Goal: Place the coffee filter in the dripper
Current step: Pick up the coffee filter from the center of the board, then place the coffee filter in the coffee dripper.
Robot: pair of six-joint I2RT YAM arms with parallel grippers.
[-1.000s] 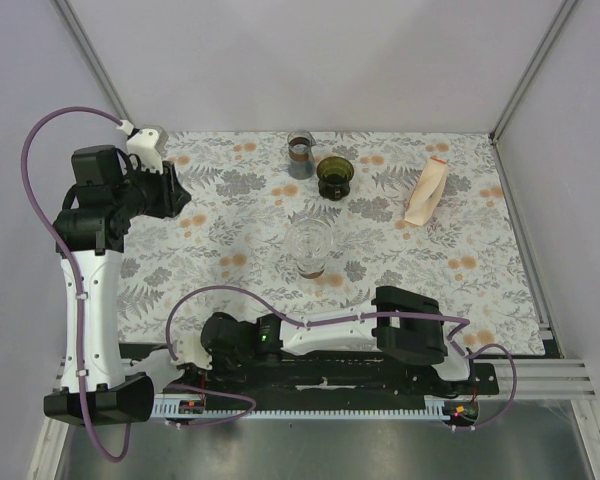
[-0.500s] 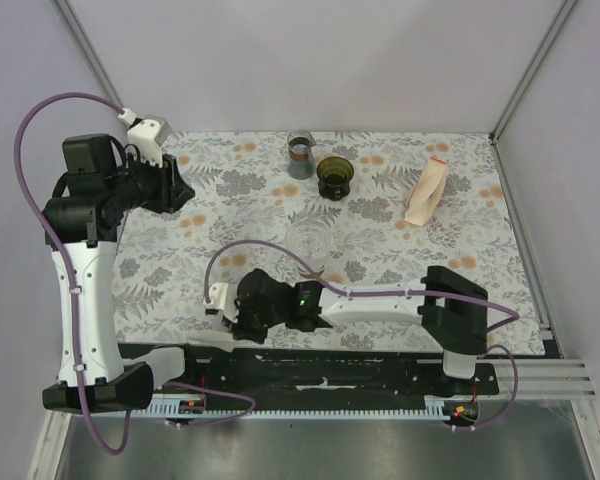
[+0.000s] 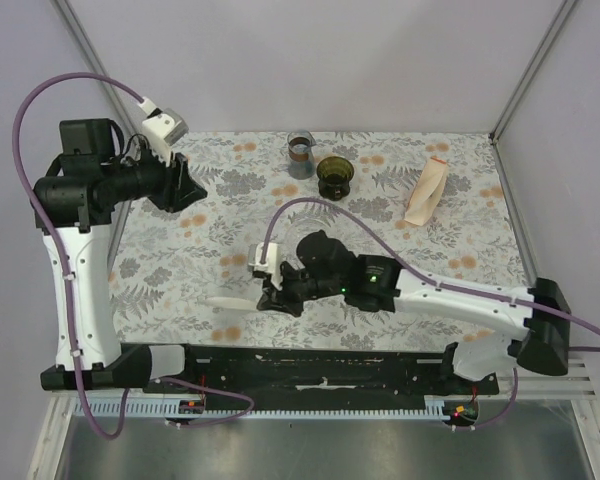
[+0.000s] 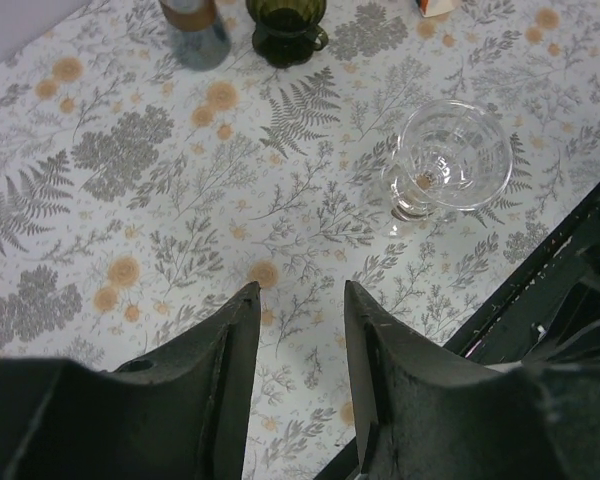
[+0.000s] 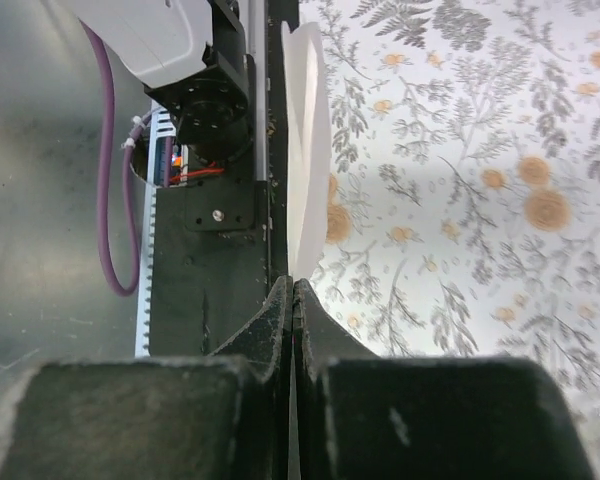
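My left gripper [image 3: 185, 185] hangs above the far left corner of the bench [image 3: 180, 270]. Its fingers are parted about halfway with nothing between them, and only the flowered cloth shows through the gap in its own camera. Further right, well up above the near edge and left of centre, is the coffee filter [image 3: 227, 301]. It is pinched at one end by my right gripper [image 3: 265, 295], whose fingers are pressed tight on the paper. The rest of the filter sticks out towards the left, clear of the cloth as far as I can judge. So the filter is picked up but the placing is not yet done: the dripper [image 3: 335, 176] stands near the middle of the far edge, well apart from the filter. Next I judge I must swing the right arm across the bench, turn the paper point-down over the dripper's mouth and lower it before letting go. That path has to avoid the carafe [image 4: 445, 165], which in the top view is mostly covered by my right arm. The jar [image 3: 300, 153] stands just beside the dripper, and the peach packet [image 3: 426, 195] lies towards the far right corner. My right wrist view shows the filter [image 5: 305, 150] edge-on, so I cannot tell whether it is flat or opened. The dripper's inside is too dark to read.
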